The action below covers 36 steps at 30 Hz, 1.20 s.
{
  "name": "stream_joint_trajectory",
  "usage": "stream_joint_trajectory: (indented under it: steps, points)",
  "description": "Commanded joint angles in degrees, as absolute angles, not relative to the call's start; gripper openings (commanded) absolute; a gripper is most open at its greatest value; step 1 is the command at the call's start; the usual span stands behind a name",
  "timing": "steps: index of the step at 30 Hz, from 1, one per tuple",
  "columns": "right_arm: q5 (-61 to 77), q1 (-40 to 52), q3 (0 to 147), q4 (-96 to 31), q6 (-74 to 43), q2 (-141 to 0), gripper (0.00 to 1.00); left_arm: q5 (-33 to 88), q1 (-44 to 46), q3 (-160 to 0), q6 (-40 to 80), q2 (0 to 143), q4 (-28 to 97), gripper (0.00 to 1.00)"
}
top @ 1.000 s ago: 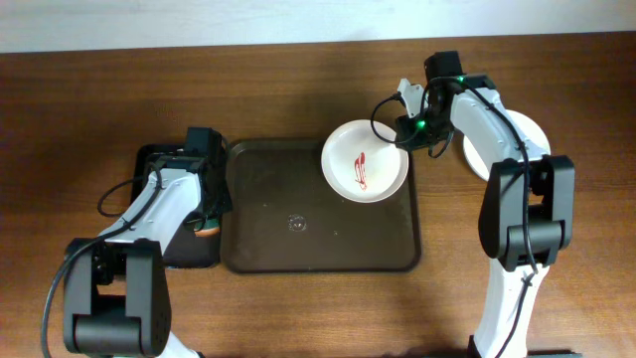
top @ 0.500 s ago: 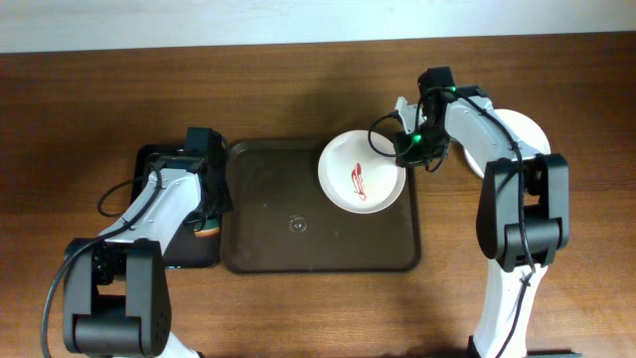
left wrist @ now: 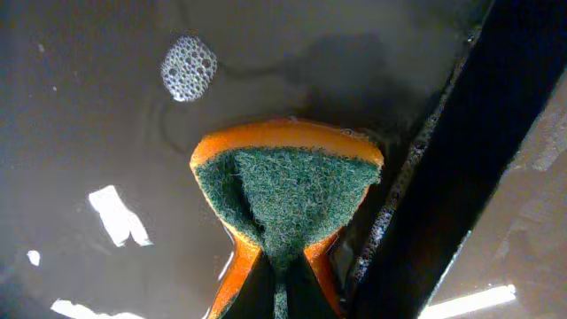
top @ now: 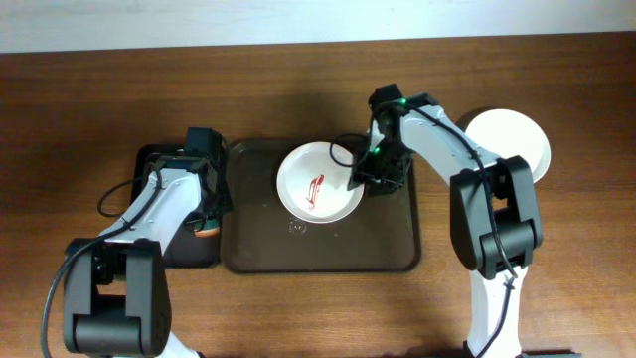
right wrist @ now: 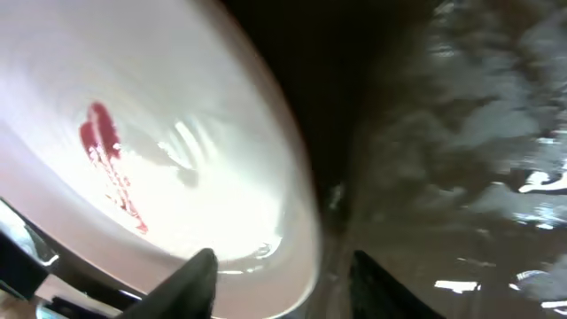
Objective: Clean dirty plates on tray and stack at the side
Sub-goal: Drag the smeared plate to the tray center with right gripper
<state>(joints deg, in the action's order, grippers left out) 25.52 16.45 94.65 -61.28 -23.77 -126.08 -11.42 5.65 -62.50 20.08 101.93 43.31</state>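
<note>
- The tray lies mid-table between the two arms, wet in patches.
- A plate sits on the table beyond the tray's right edge, partly under the right arm. It shows no smear from above.
- The dirty plate rests inside the tray, in its far half near the middle, with a red smear at its centre.
- The narrow black tray sits just beside the big tray's left edge.
- The right gripper is at the dirty plate's right rim. In the blurred wrist view its jaws look parted, straddling the rim rather than pinching it.
- The left gripper hangs over the black tray, clenched on the sponge.
- The plate is round, so it has no long axis. It lies to the right of the sponge and well apart from it, so the wiping arm must cross the tray's left half. The right arm is far nearer.
</note>
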Motion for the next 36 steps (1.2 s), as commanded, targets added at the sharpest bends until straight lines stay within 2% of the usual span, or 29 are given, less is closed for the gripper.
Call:
stream_joint_trajectory:
  steps: [1, 6, 11, 12, 14, 26, 33, 36]
  points:
    - [20.62, 16.38, 94.54, -58.37, -22.52, -127.02, 0.48, -11.38, 5.45, -62.3, 19.22, 102.54, 43.4, 0.0]
    - [13.32, 16.69, 94.39, -50.5, -13.69, -127.04, 0.25, -11.38, 5.45, -62.3, 19.22, 102.54, 43.42, 0.0]
    - [13.34, 18.2, 89.97, -50.26, -13.74, -127.04, 0.2, -11.4, 5.45, -62.3, 19.22, 102.54, 43.4, 0.0]
    - [13.43, 18.68, 88.27, -50.09, -13.74, -127.04, 0.1, -11.4, 5.45, -62.3, 19.22, 102.54, 43.4, 0.0]
    - [13.45, 18.92, 87.44, -50.19, -13.74, -127.04, 0.04, -11.4, 5.45, -62.54, 19.22, 102.48, 43.4, 0.0]
    - [19.92, 19.97, 87.44, -50.72, -13.74, -127.04, 0.04, -11.38, 5.48, -64.62, 19.16, 89.23, 42.94, 0.0]
    - [19.92, 19.97, 87.42, -50.7, -13.74, -127.04, 0.04, -11.4, 5.48, -64.62, 18.28, 87.81, 42.92, 0.0]
    - [19.92, 19.97, 87.44, -50.7, -13.74, -127.04, 0.04, -11.49, 5.45, -64.62, 14.0, 87.79, 41.08, 0.0]
